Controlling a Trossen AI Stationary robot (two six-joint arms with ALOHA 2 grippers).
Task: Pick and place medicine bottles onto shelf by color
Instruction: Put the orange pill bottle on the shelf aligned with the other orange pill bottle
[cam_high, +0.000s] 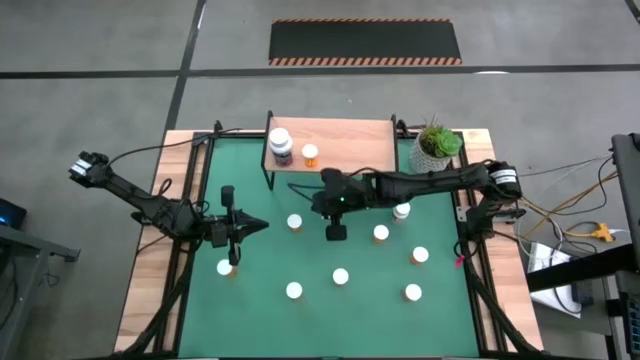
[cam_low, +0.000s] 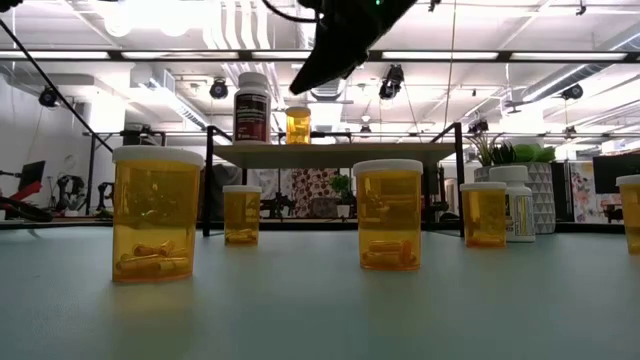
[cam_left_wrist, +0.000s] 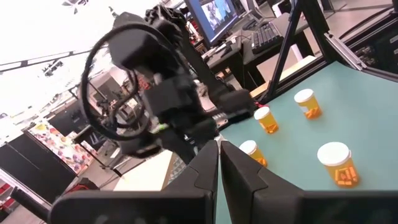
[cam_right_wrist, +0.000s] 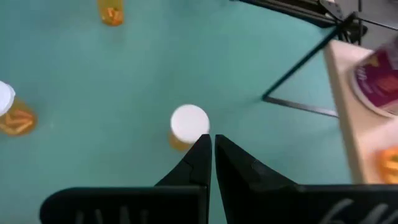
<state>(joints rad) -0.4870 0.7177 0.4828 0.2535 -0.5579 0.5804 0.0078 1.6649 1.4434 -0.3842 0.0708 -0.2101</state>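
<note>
Medicine bottles (cam_high: 341, 276) stood scattered upright over the green mat (cam_high: 260, 310) on the counter, most orange with white caps. Two more sat on the shelf (cam_high: 350, 145) at the mat's far edge: a larger white-and-dark bottle (cam_high: 281, 146) and a small orange one (cam_high: 311, 154) just beside it. Right pincer (cam_high: 322, 203) hung above the mat just in front of the shelf, fingers together, nothing between them; one white-capped bottle (cam_right_wrist: 188, 124) stood on the mat near its tips. Left pincer (cam_high: 262, 225) held over the mat's left part, fingers together, empty. Potted plant (cam_high: 437, 146) stood beside the shelf's right end.
</note>
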